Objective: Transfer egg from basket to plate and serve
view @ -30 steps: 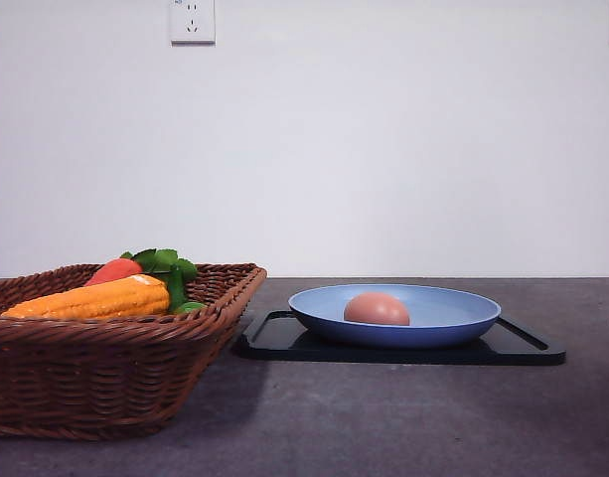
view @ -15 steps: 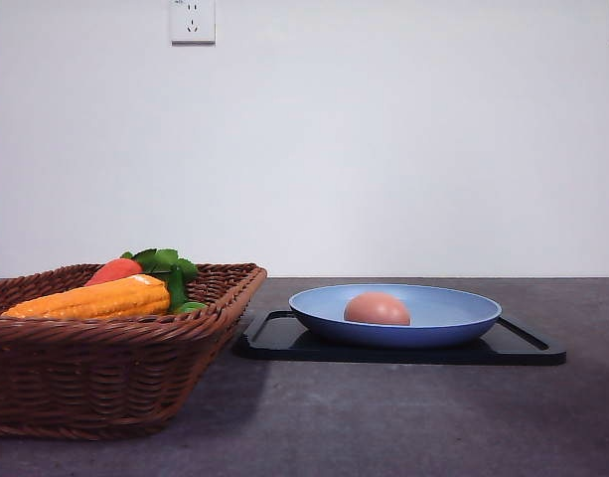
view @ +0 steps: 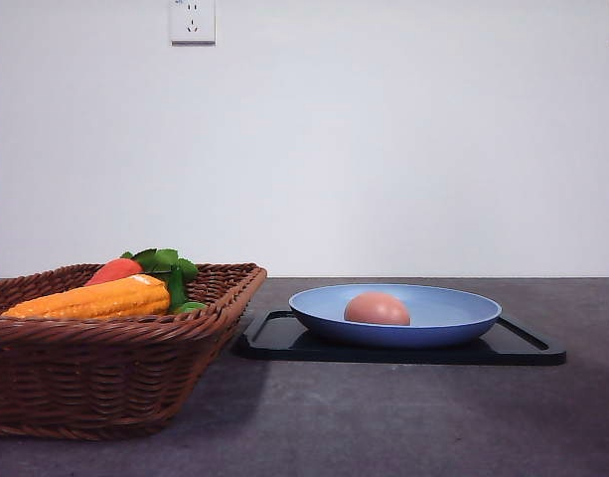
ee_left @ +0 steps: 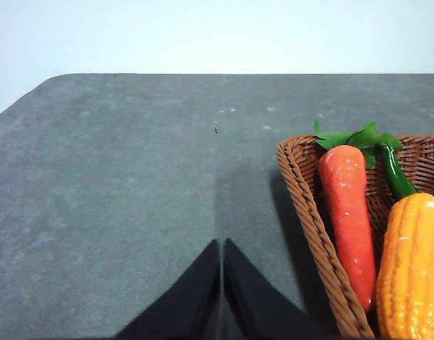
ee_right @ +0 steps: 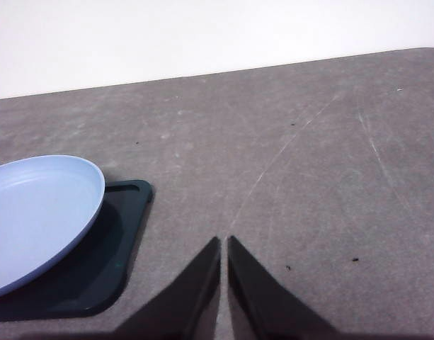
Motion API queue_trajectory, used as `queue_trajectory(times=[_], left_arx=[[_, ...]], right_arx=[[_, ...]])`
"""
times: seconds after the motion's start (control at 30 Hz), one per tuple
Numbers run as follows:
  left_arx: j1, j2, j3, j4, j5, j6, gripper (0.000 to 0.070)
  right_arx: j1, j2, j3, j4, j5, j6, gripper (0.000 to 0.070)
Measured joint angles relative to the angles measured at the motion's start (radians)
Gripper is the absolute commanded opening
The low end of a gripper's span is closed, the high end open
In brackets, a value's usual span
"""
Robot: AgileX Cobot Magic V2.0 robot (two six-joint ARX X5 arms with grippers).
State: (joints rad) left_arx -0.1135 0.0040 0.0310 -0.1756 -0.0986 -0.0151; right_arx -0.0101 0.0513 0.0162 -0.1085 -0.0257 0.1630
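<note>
The reddish-brown egg [view: 377,309] lies inside the blue plate [view: 453,323], left of the plate's middle. The plate rests on a flat black tray [view: 523,348]. The dark-brown wicker basket [view: 105,378] stands at the left and holds a corn cob and a carrot. My left gripper [ee_left: 222,246] is shut with nothing in it, over bare table beside the basket's corner [ee_left: 301,191]. My right gripper [ee_right: 224,243] is shut and empty, over bare table to the side of the plate [ee_right: 40,212] and tray [ee_right: 110,262].
In the basket lie a yellow-orange corn cob [view: 90,298] and an orange-red carrot [ee_left: 347,212] with green leaves [view: 165,263]. A white wall with a socket [view: 192,20] rises behind the table. The grey tabletop [view: 383,417] extends in front of the tray.
</note>
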Motion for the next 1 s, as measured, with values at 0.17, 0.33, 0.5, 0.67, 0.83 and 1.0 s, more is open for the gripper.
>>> queue_trajectory(times=[0.17,0.33,0.5,0.67,0.83,1.0], left_arx=[[0.000,0.000,0.000,0.000,0.000,0.000,0.0000],[0.000,0.000,0.000,0.000,0.000,0.000,0.0000],[0.000,0.000,0.000,0.000,0.000,0.000,0.0000],[0.000,0.000,0.000,0.000,0.000,0.000,0.0000],[0.000,0.000,0.000,0.000,0.000,0.000,0.0000],[0.000,0.000,0.000,0.000,0.000,0.000,0.0000]], right_arx=[[0.000,0.000,0.000,0.000,0.000,0.000,0.0000],[0.000,0.000,0.000,0.000,0.000,0.000,0.0000],[0.000,0.000,0.000,0.000,0.000,0.000,0.0000],[0.000,0.000,0.000,0.000,0.000,0.000,0.0000],[0.000,0.000,0.000,0.000,0.000,0.000,0.0000],[0.000,0.000,0.000,0.000,0.000,0.000,0.0000]])
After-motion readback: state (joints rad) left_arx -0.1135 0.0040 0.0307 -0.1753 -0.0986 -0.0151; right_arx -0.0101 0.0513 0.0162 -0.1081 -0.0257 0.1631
